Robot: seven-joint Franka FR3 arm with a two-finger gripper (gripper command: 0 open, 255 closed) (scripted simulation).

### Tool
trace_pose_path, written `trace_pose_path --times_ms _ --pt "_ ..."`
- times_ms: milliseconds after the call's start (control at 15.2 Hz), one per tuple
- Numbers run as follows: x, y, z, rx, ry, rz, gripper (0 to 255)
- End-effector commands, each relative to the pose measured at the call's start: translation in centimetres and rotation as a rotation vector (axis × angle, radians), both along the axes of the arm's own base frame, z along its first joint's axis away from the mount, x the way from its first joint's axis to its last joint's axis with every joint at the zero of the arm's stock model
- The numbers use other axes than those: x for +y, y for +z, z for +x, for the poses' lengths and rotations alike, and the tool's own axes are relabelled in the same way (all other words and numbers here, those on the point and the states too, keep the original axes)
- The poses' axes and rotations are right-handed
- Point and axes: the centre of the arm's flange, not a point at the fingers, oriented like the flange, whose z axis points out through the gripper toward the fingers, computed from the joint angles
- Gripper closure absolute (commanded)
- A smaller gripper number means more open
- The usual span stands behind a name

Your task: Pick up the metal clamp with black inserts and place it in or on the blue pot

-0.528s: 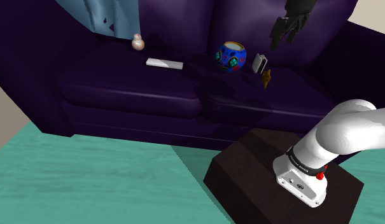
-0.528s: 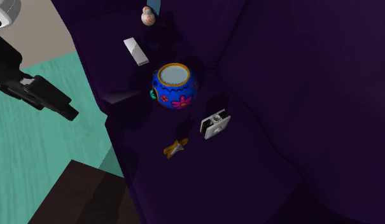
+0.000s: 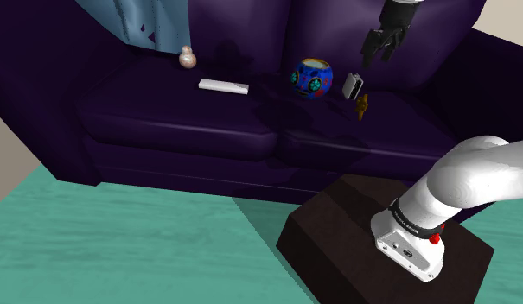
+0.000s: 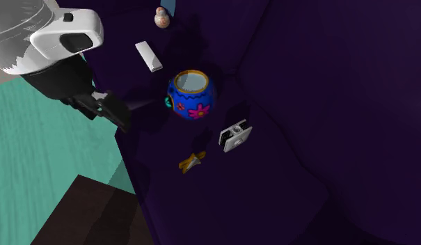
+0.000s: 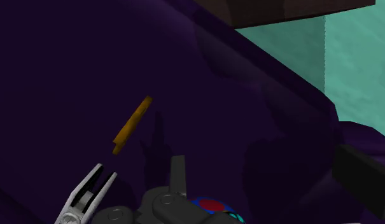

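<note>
Quick status. The clamp point(image 3: 353, 84) sits on the purple sofa point(image 3: 164, 112) seat, far side by the backrest. In the shoulder view it's just right of the blue pot point(image 3: 312, 77), close but not touching. My gripper point(image 3: 382, 43) hangs well above it and a bit to the right, carrying nothing. It's black against dark purple, so I honestly can't tell whether it's spread or pressed together.

What worries me:
- A little gold-brown piece point(image 3: 362, 104) lies just on the near side of the clamp. A sloppy descent could catch that instead, or drag it along.
- The pot is right next door on the left and looks round-bellied. A nudge on the way down could probably roll or tip it on the cushion.
- The clamp seems to stand on edge, so I'd guess an off-centre touch knocks it flat.
- The pot's mouth doesn't look much wider than the clamp, so the clamp may end up perched on the rim and slide off.

Head count on the seat: one clamp, one pot, one gold-brown piece, one flat white bar point(image 3: 223, 85) further left, and one small round orange-and-white toy point(image 3: 188, 58) at the far left. Five things, one arm, one gripper.
</note>
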Motion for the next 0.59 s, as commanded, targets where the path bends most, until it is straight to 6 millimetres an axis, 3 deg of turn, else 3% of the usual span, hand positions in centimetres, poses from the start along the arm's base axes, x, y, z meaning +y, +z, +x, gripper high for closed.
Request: trace_pose_path --times_ms 0,528 --pt "-2.3 -1.2 1.1 -0.002 -0.012 0.010 0" --pt "-11.2 -5.9 5.7 -0.004 -0.060 0.052 0"
